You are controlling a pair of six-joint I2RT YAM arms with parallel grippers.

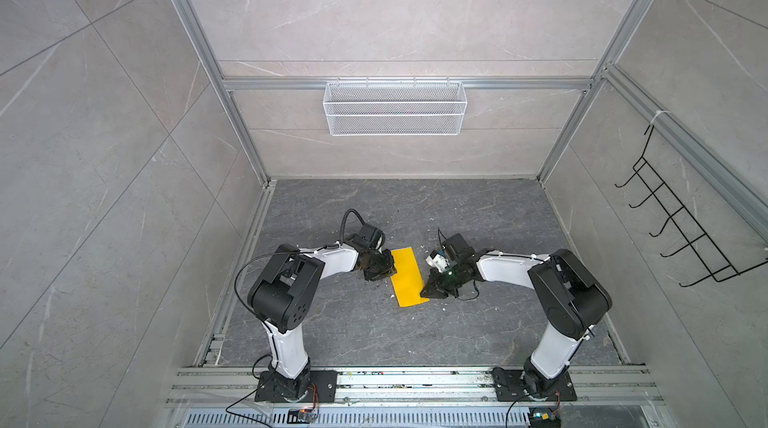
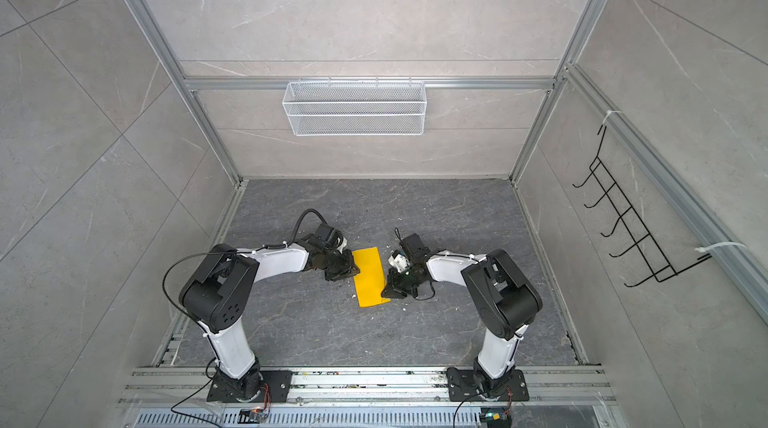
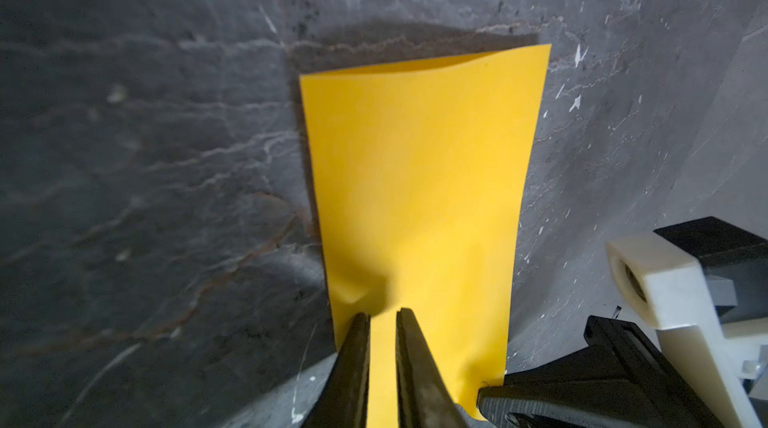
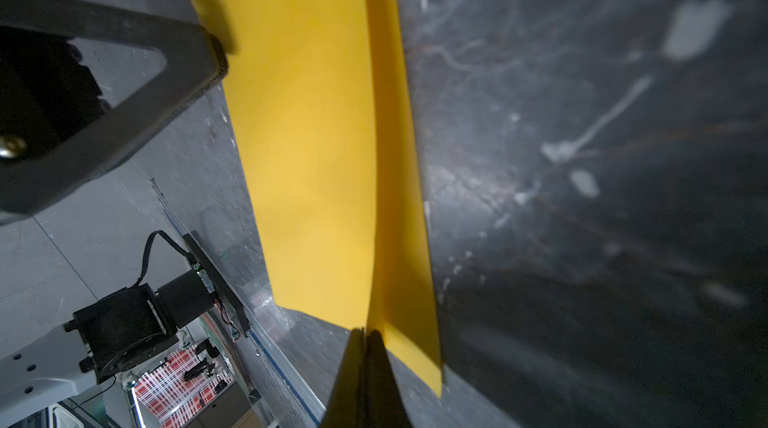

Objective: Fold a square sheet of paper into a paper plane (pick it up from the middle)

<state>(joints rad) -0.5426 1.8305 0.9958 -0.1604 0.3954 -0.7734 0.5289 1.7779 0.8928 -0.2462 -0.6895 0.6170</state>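
Note:
The square sheet of paper [image 1: 409,276] [image 2: 369,276] is bright yellow and lies doubled over as a long rectangle on the dark floor between both arms. A paper plane is out of view. My left gripper [image 1: 392,269] [image 3: 382,313] sits at the sheet's left edge. Its jaws stand a narrow gap apart, and the yellow paper [image 3: 415,176] shows through that gap. My right gripper [image 1: 424,292] [image 4: 365,332] is shut on the sheet's right edge near the front corner. There the top layer [image 4: 311,155] lifts off the lower one.
A white wire basket [image 1: 395,107] hangs on the back wall. A black hook rack [image 1: 685,230] is on the right wall. Aluminium rails [image 1: 415,384] carry the arm bases at the front. White crumbs [image 1: 392,295] lie around the paper.

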